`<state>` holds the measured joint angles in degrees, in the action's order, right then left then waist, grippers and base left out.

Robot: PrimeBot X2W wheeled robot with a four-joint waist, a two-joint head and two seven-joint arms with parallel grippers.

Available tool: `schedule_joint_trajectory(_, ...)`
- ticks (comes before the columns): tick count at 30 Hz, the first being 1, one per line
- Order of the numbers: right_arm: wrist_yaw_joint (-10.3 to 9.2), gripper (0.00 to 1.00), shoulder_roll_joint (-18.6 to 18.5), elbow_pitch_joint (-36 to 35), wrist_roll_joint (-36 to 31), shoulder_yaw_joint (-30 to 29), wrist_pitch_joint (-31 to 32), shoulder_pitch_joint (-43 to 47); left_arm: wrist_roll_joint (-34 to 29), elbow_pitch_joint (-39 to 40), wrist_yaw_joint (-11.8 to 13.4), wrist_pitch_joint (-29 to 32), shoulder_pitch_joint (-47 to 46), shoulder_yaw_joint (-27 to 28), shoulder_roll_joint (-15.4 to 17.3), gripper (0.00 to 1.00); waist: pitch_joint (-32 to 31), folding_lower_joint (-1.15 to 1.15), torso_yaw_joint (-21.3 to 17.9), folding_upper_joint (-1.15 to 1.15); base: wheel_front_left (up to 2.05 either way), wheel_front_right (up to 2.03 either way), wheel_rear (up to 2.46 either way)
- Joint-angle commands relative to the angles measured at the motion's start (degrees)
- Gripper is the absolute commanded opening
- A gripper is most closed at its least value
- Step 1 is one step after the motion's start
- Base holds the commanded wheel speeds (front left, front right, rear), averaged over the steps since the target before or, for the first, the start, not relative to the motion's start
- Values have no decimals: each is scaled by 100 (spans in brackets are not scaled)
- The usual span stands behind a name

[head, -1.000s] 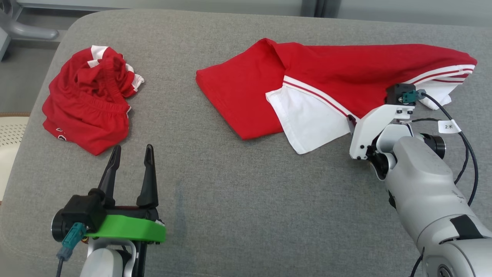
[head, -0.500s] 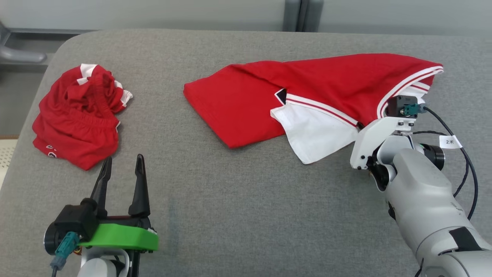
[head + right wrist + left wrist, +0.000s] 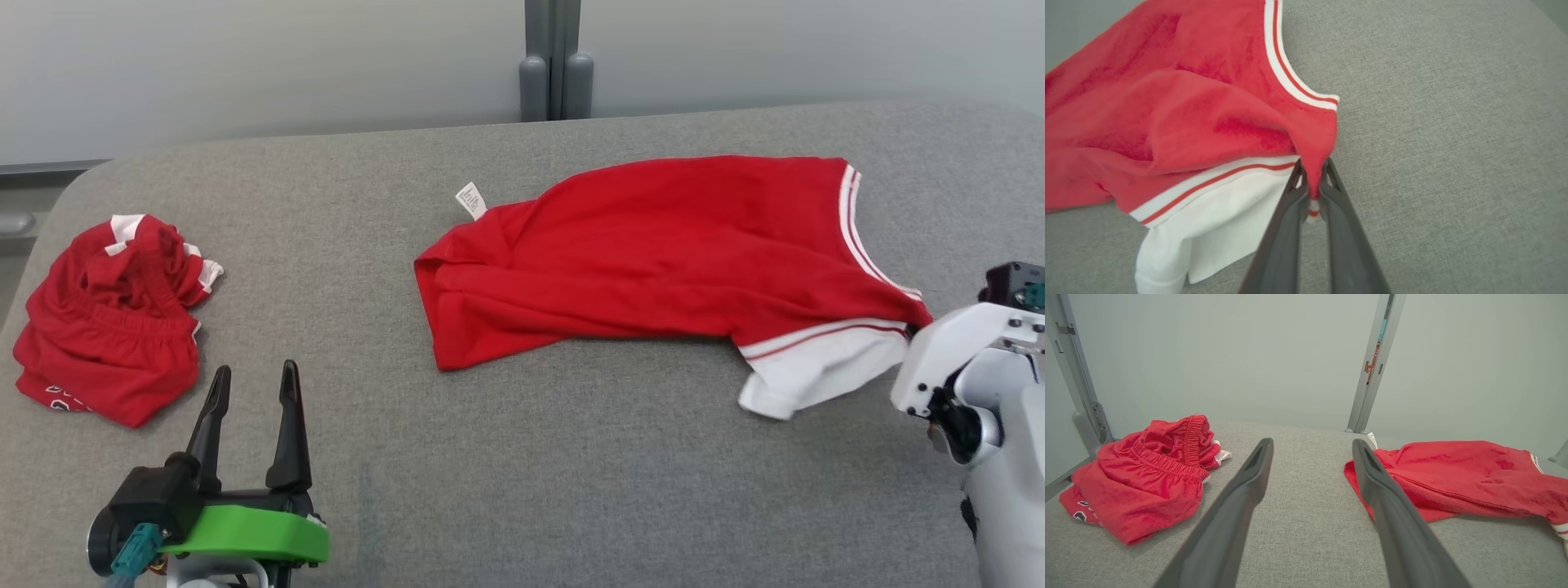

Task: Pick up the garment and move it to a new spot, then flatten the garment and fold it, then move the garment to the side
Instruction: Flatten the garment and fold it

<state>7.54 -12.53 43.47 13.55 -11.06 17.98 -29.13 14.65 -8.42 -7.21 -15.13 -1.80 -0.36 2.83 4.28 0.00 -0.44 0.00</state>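
1. Since a second ago the red garment (image 3: 653,253) has been drawn out from a doubled-over heap into a long, flatter spread. Its white sleeve panel (image 3: 816,376) now sits at the right end rather than the middle. The head camera has also tilted up, so the things sit lower in its view
2. The right gripper (image 3: 1312,173) has gone from spread to clamped. In the right wrist view its two dark fingers pinch a red corner of the garment, edged with white-and-red striped trim
3. The garment lies on the grey padded surface (image 3: 522,474), right of centre, with the pinched corner at its right end
4. The left gripper (image 3: 254,369) is at the lower left with its fingers wide apart and nothing between them
5. Crumpled red shorts (image 3: 106,327) lie at the far left, well apart from the garment. White lettering on their lower edge is partly hidden and unreadable
6. A small white tag (image 3: 470,200) sticks out of the garment's upper left edge, its print too small to read
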Motion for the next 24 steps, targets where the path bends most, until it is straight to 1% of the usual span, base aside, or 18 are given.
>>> schedule_joint_trajectory(1, -10, 0, 10, -353, 39, -104, 183, 212, -3, 6, 19, -3, 38, 10, 15, 100, -57, 0, -54, 0, 0, 0, 0)
schedule_joint_trajectory(5, -10, 0, 207, -2133, -10, -673, 1152, 1124, -10, 21, 13, -3, 16, 12, 15, 100, -39, 0, -22, 0, 0, 0, 0)
schedule_joint_trajectory(8, -9, 0, 479, -3417, -99, -1000, 1845, 1632, -10, 25, 7, -3, -36, 16, 15, 100, 16, 0, 31, 0, 0, 0, 0)
schedule_joint_trajectory(10, -10, 0, 572, -4071, -220, -1082, 2217, 1867, -9, 27, 2, -3, -74, 34, 15, 100, 56, 0, 60, 0, 0, 0, 0)
schedule_joint_trajectory(12, -10, 0, 657, -4461, -269, -1037, 2479, 1966, -7, 38, -2, -3, -116, 52, 15, 100, 114, 0, 77, 0, 0, 0, 0)
schedule_joint_trajectory(14, -9, 0, 676, -4581, -416, -966, 2619, 1977, 3, 49, -5, -3, -168, 54, 15, 100, 179, 0, 105, 0, 0, 0, 0)
schedule_joint_trajectory(16, -9, 0, 628, -4508, -601, -920, 2537, 1840, 14, 41, -8, -3, -218, 38, 14, 100, 237, 0, 145, 0, 0, 0, 0)
schedule_joint_trajectory(20, -9, 0, 505, -3863, -1032, -886, 2106, 1538, 30, 9, -13, -3, -333, -34, 14, 100, 321, 0, 262, 0, 0, 0, 0)
schedule_joint_trajectory(21, -9, 22, 513, -3706, -1122, -909, 1953, 1455, 35, 6, -12, -3, -347, -54, 14, 100, 331, 0, 291, 0, 0, 0, 0)
schedule_joint_trajectory(22, -9, 88, 534, -3589, -1199, -961, 1752, 1356, 39, 5, -12, -3, -361, -78, 14, 100, 340, 0, 324, 0, 0, 0, 0)
schedule_joint_trajectory(23, -9, 100, 571, -3451, -1283, -1018, 1485, 1244, 44, 3, -13, -3, -373, -98, 14, 100, 349, 0, 364, 0, 0, 0, 0)
schedule_joint_trajectory(24, -9, 100, 597, -3297, -1349, -1057, 1249, 1186, 54, -6, -14, -3, -385, -118, 15, 100, 356, 0, 410, 0, 0, 0, 0)
